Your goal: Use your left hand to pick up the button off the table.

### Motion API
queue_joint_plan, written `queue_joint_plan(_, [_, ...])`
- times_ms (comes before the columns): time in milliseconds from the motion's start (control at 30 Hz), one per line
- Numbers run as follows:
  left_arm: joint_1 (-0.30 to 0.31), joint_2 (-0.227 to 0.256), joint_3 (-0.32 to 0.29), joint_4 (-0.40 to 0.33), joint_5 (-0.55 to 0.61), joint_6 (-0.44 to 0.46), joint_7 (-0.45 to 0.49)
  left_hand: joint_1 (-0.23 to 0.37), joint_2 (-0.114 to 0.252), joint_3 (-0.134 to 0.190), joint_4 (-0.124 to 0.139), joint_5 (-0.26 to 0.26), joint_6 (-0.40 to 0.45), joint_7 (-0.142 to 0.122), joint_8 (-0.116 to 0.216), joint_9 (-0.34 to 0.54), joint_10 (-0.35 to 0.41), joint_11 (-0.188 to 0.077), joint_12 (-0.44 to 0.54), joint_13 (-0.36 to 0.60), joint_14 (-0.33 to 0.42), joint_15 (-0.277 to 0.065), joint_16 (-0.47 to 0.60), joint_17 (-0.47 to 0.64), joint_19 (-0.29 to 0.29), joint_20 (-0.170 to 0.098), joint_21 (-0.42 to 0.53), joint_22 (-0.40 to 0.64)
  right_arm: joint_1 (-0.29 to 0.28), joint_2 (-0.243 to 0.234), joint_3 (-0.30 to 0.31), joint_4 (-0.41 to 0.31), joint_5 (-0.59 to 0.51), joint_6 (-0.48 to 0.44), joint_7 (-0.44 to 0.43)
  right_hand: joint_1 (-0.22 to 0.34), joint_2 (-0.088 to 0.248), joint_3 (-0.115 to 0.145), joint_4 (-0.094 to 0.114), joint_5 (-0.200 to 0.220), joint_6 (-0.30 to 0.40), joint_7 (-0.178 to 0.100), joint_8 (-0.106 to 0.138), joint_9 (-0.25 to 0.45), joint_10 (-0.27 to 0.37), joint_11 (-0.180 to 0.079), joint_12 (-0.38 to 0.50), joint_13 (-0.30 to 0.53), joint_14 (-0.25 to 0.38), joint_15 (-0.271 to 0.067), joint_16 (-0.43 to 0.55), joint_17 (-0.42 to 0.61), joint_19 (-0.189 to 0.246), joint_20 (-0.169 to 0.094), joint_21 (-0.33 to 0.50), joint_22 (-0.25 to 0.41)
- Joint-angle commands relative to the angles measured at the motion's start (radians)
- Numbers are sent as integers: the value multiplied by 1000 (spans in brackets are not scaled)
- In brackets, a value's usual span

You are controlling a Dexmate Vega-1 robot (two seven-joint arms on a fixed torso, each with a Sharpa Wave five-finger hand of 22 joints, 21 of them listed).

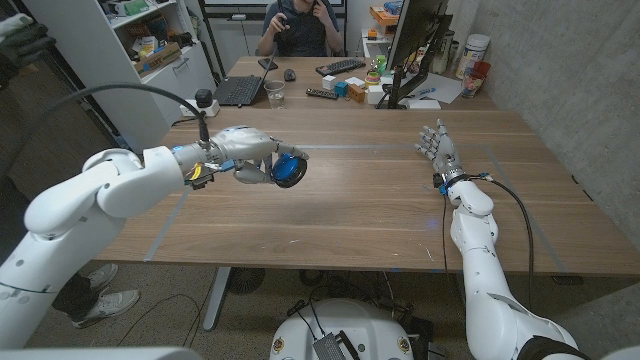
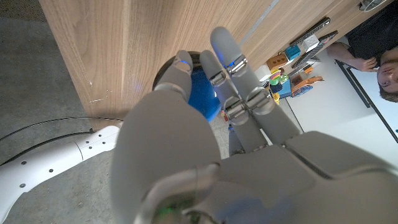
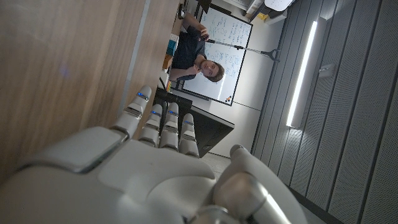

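Left hand point(image 1: 245, 155) grips the blue button point(image 1: 290, 169) above the wooden table point(image 1: 340, 215).

Taking the table's near edge as the mark: nearest it, toward the left side, the left hand hangs clear of the wood with the fingers point(image 2: 227, 59) and thumb wrapped round the blue, black-rimmed button point(image 2: 202, 96). Further in, on the right side, the right hand point(image 1: 437, 146) stands with fingers straight and apart, holding nothing. Beyond the far edge a person point(image 1: 297, 28) sits at a desk with a laptop point(image 1: 240, 90).
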Motion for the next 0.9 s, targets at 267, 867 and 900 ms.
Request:
queue_joint_plan(267, [-13,-34,-43,-9,-14,-22,16,-77,98,90,78,5,409,273,2,21,175,-169,-7,145,2,-10,-3,5,10,-3,7,2,13,-2,0,17,-5,6,-7,5,-3,-5,2,3,9,-5,7,3,3,7,0,1,7,2,-1,3,-4,-2,0,4])
queue_joint_plan(867, [-29,-37,-32,0,-9,-26,3,-90,100,104,78,5,419,272,-1,22,188,-174,-11,152,9,-13,-6,10,9,-4,12,1,22,-4,1,30,-6,9,-8,5,-2,-7,1,4,10,-5,8,3,3,6,0,1,7,2,-1,3,-5,-2,0,4])
queue_joint_plan(900, [-31,-36,-30,0,-11,-22,-2,-91,100,104,78,5,418,272,-2,22,187,-175,-12,152,9,-13,-7,10,9,-4,12,1,23,-4,2,33,-5,12,-8,5,-2,-7,1,4,10,-4,8,3,3,7,0,1,7,2,-1,3,-5,-2,0,4])
